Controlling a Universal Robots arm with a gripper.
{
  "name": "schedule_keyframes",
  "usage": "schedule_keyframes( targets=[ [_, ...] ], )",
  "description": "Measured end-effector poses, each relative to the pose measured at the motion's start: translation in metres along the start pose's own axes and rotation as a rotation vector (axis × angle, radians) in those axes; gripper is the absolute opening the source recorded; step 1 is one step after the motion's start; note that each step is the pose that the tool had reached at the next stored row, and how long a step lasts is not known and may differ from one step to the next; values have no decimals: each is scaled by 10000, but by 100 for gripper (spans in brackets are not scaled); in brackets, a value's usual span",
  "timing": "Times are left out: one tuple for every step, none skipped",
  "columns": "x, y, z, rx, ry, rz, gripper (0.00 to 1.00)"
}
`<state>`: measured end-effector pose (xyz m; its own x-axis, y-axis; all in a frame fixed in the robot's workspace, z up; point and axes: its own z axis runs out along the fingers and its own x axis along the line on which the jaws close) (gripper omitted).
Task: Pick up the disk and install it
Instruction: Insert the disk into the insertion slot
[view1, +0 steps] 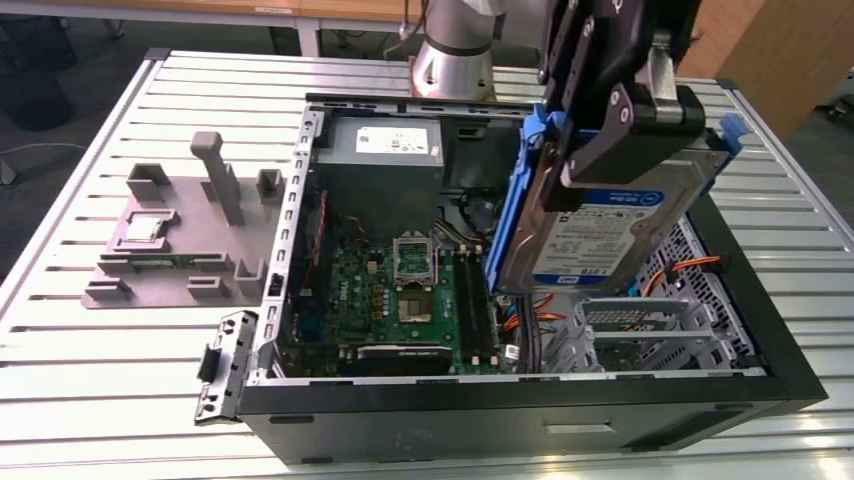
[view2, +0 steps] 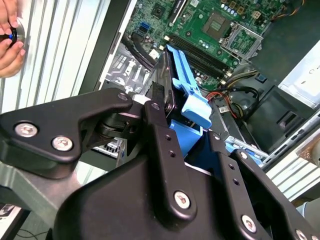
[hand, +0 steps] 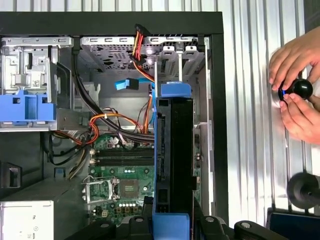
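My gripper (view1: 603, 128) is shut on the disk (view1: 594, 225), a silver drive with a white-and-blue label in a blue carrier rail. It hangs tilted on edge above the open computer case (view1: 534, 400), over the side at the exterior view's right. In the first wrist view the disk (hand: 175, 150) is seen edge-on, its blue rail end pointing toward the metal drive cage (hand: 177, 55). My black fingers (view2: 157, 130) clamp both faces of the disk's blue carrier (view2: 187, 95) in the second wrist view.
The green motherboard (view1: 400, 295) and the power supply (view1: 380, 145) lie inside the case. Orange cables (hand: 142, 45) run near the cage. A grey fixture (view1: 174, 235) sits on the slatted table. A person's hands (hand: 295, 90) hold a black knob beside the case.
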<state>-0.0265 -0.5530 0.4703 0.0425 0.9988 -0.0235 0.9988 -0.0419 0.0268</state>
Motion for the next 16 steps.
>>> schedule_keyframes(
  targets=[
    [-1,4,8,-1,1,-45,37],
    [-2,9,17,-2,3,-91,37],
    [-3,16,24,-2,3,-119,37],
    [-3,27,30,-3,4,-136,37],
    [-5,40,36,-4,5,-141,37],
    [-8,56,42,-4,5,-140,37],
    [-11,73,47,-3,4,-140,37],
    [-13,88,53,-4,5,-141,37],
    [-13,104,58,-2,3,-140,37],
    [-12,123,63,3,9,-140,37],
    [-13,143,67,6,17,-140,37],
    [-13,161,72,8,21,-140,37],
    [-12,177,75,9,23,-140,37],
    [-12,189,79,10,23,-140,37],
    [-12,202,83,10,22,-140,37],
    [-11,216,87,10,22,-140,37]
  ],
)
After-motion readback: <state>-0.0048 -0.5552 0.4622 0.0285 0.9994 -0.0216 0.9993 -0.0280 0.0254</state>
